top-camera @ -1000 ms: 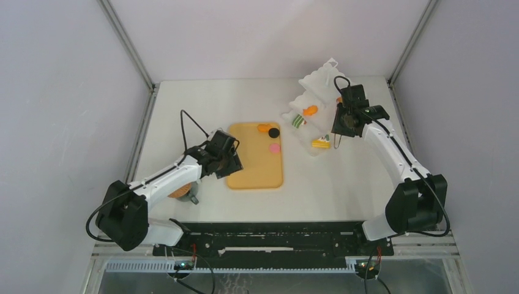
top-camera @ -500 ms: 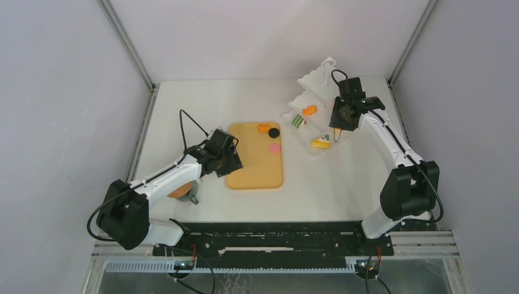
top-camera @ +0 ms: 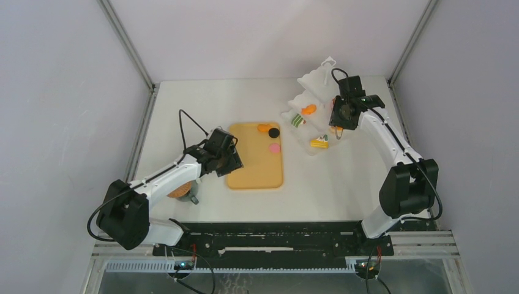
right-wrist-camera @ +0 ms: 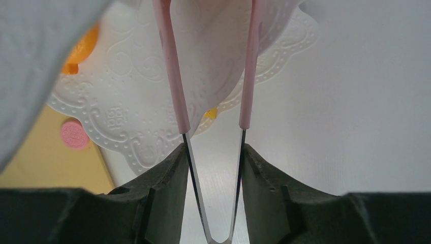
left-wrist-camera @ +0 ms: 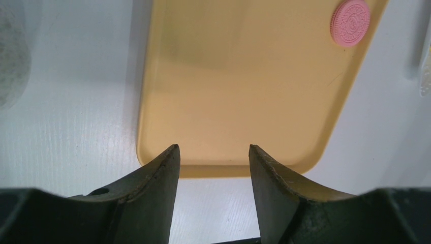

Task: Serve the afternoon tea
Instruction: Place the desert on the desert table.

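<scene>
Nearest the left gripper (left-wrist-camera: 213,147): jaws parted, nothing between them, over the table just short of the tan board (left-wrist-camera: 244,76). Far ahead and to the right of its fingers, a pink sandwich cookie (left-wrist-camera: 350,21) lies on the board.

The right gripper (right-wrist-camera: 213,147) is clamped on the pink tongs (right-wrist-camera: 174,76), both tong arms pressed against its fingers. Just ahead is the white embossed tray (right-wrist-camera: 132,122). An orange tart (right-wrist-camera: 81,51) sits on it, ahead-left. A yellow wedge (top-camera: 319,143) rests on the tray near the tongs.

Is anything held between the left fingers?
No, the left fingers stand apart over the near edge of the board, with only the board's edge and bare table showing in the gap.
</scene>
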{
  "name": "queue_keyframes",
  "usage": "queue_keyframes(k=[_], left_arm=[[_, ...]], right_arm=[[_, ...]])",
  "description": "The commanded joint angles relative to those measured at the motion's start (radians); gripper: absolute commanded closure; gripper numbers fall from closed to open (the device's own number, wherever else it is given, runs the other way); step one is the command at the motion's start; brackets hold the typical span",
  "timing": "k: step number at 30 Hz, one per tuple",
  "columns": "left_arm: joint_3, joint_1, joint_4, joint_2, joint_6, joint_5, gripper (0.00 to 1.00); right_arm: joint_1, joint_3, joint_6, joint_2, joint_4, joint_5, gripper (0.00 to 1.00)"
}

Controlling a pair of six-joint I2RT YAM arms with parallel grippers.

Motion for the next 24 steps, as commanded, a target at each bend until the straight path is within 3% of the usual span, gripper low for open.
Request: queue_keyframes(k=[1, 24], left_arm=[[0.041, 0.006, 0.022, 0.001, 0.027, 0.018, 0.43], [0.009, 0.005, 0.04, -0.017, 0.011, 0.027, 0.43]], right_arm=[[0.0, 0.041, -0.004, -0.041, 0.009, 0.017, 0.52], [0.099, -0.01, -0.004, -0.186, -0.028, 0.075, 0.54]])
